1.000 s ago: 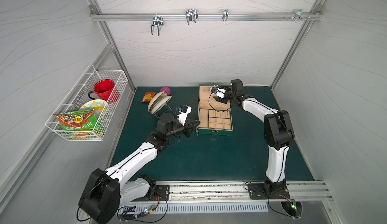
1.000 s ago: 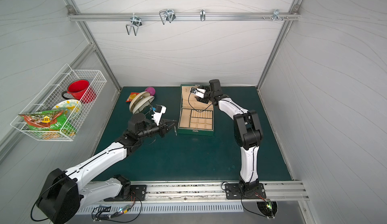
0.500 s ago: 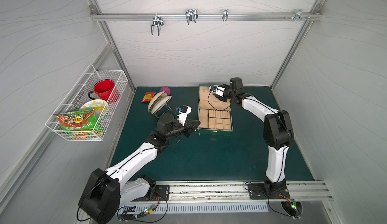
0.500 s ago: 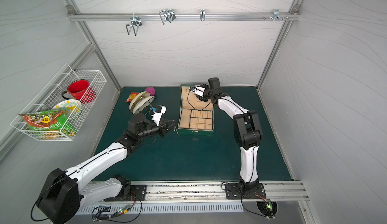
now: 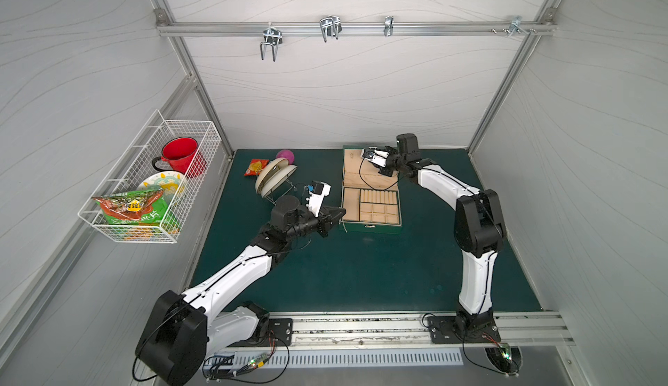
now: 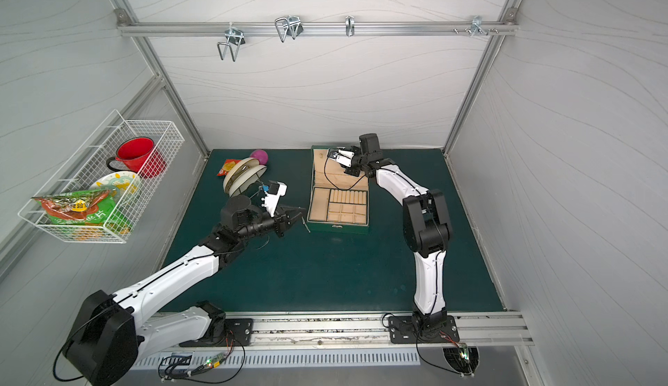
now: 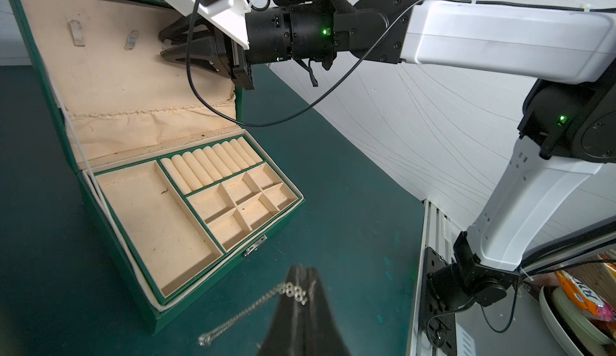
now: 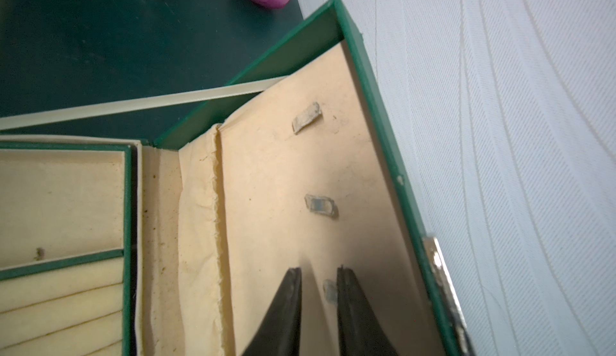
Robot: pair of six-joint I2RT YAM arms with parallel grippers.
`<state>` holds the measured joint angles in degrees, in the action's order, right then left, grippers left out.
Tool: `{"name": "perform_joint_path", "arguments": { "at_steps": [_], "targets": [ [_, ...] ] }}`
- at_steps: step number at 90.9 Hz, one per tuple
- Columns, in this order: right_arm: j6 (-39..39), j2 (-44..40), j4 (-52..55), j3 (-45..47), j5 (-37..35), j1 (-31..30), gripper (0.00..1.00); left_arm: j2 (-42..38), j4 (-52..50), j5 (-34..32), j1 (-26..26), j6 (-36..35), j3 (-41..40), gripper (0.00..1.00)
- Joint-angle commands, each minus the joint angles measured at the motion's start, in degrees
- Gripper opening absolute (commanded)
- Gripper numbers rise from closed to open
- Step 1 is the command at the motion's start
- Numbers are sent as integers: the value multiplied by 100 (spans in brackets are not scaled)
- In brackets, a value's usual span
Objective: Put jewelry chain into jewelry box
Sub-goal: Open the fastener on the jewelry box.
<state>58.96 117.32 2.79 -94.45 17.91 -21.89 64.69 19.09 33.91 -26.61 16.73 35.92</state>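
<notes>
The left tool [image 7: 301, 279], pressed together, pinches the thin silver jewelry chain [image 7: 246, 311], which dangles at lower centre of the left wrist view, just outside the open dark green rectangular jewelry box [image 7: 200, 289]. The right tool [image 8: 319, 279], narrowly spread, straddles a small hook [image 8: 330, 291] on the beige lid lining.

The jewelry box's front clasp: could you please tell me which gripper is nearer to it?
Left. The left gripper, shut on the jewelry chain, sits to the left of the clasp; the right gripper is up at the open lid.
</notes>
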Motion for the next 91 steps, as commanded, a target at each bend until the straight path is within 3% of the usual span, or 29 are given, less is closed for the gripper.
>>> {"name": "perform_joint_path", "arguments": {
  "at_steps": [1, 10, 91],
  "targets": [
    [-14, 107, 306, -25, -49, -21, 14, -95, 357, 81, 33, 40, 29, 0],
    [-21, 77, 321, -26, -75, -26, 0, -96, 359, 82, 33, 41, 29, 0],
    [1113, -350, -1109, 1834, -778, -280, 0, -137, 479, 116, 33, 147, -58, 0]
  ]
}}
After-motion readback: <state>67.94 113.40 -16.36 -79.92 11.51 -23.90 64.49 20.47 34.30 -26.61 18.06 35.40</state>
